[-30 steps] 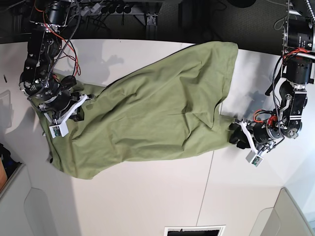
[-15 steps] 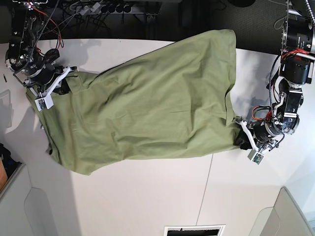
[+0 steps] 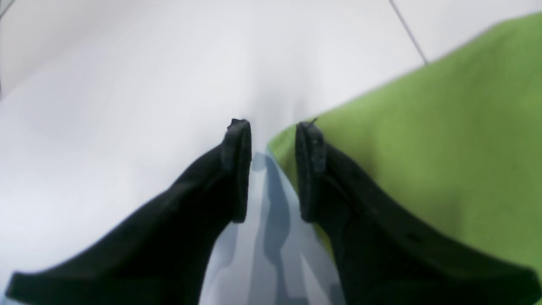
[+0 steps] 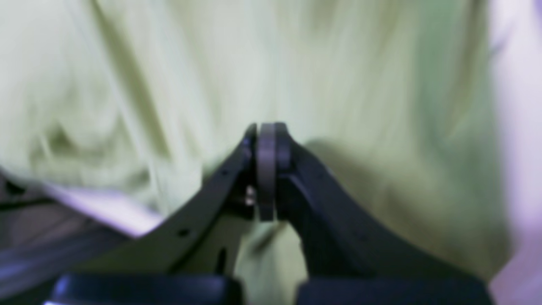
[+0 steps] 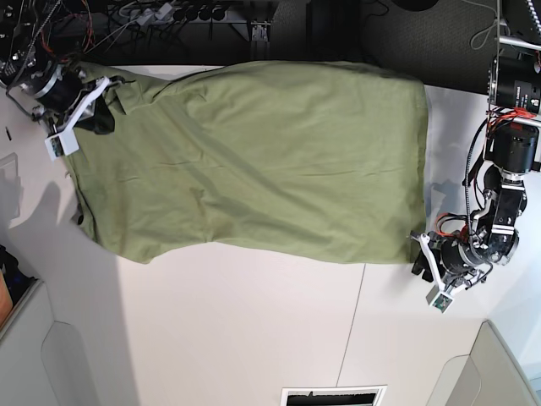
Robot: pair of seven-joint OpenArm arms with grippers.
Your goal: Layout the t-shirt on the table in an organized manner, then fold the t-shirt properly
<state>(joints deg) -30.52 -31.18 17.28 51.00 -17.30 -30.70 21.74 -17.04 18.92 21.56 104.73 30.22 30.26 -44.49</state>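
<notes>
The olive-green t-shirt (image 5: 254, 161) lies spread over the far half of the white table (image 5: 254, 330), wrinkled toward its left end. At the far left corner my right gripper (image 5: 103, 95) is shut on the t-shirt's edge. In the right wrist view its pads (image 4: 266, 169) press together with blurred t-shirt cloth (image 4: 338, 63) all round. My left gripper (image 5: 418, 256) stands open just past the shirt's near right corner. In the left wrist view its fingers (image 3: 271, 127) are apart over bare table (image 3: 127, 84), and the t-shirt (image 3: 444, 127) corner lies beside the right finger.
A thin seam (image 5: 362, 304) runs across the tabletop. Grey panels stand at the near left (image 5: 34, 355) and near right (image 5: 499, 364) corners. A dark slot (image 5: 334, 396) sits at the near edge. Cables and stands (image 5: 194, 15) line the far edge.
My right gripper has pulled the shirt's end toward the far left corner, stretching the cloth flatter. My left gripper has shifted slightly beside the right corner, still open.
</notes>
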